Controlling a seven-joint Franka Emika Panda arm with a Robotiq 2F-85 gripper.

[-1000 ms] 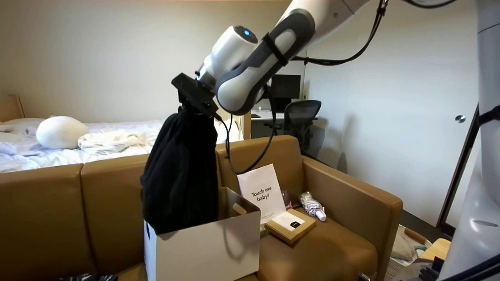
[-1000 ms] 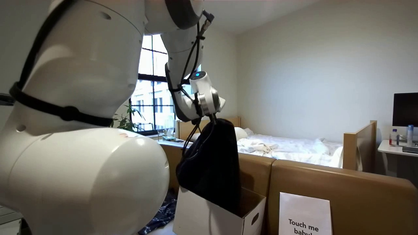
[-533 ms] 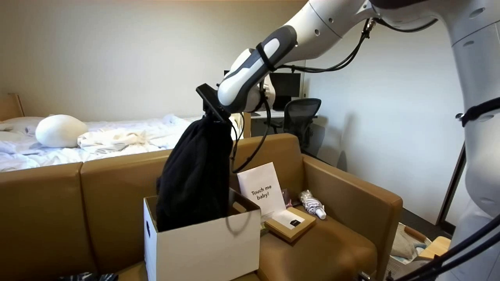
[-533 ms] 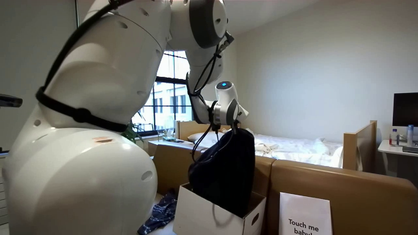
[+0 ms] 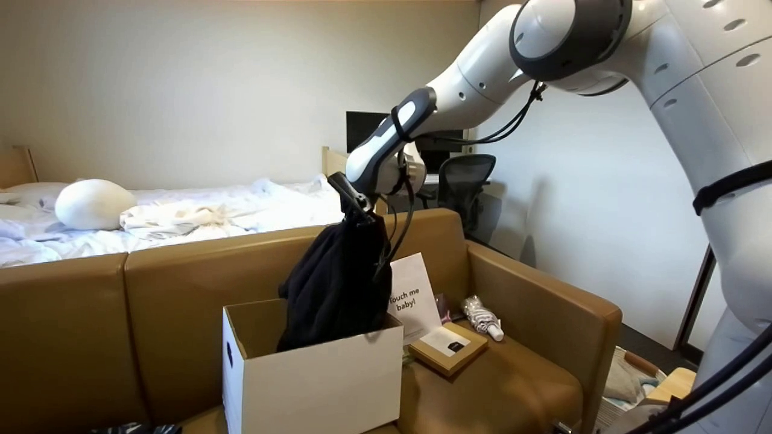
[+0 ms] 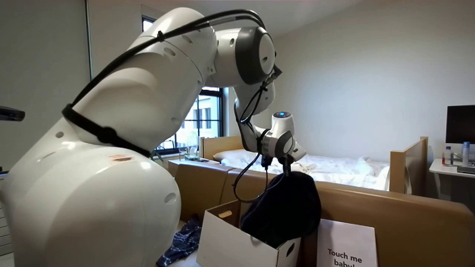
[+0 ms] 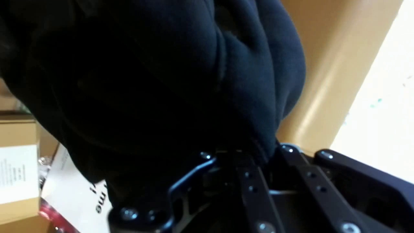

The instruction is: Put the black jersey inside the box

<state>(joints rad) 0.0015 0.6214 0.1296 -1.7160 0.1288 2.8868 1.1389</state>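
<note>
- Gripper (image 6: 287,172): clamped on the top of the black jersey (image 5: 344,283); lower than a second ago and shifted toward the printed card (image 5: 419,304) in both exterior views.
- Black jersey: hanging from the gripper, lower portion within the white box (image 5: 322,386), upper portion above the rim; now crowded to the card-side end, and bulging past that end in an exterior view.
- White box: in place as before, in front of the backrest of the sofa (image 5: 63,337); a stretch of its interior, earlier covered by the jersey, now exposed.
- Printed card: unmoved; one edge now behind the jersey; lower part cut off by the frame in an exterior view.
- Gripping point: buried in dark folds in the wrist view; exact contact obscured.
- Jersey, lower end: concealed by the box walls; whether it touches the bottom cannot be told.
- Patterned cloth (image 6: 185,239), navy: just beside the box in an exterior view; full extent not visible.
</note>
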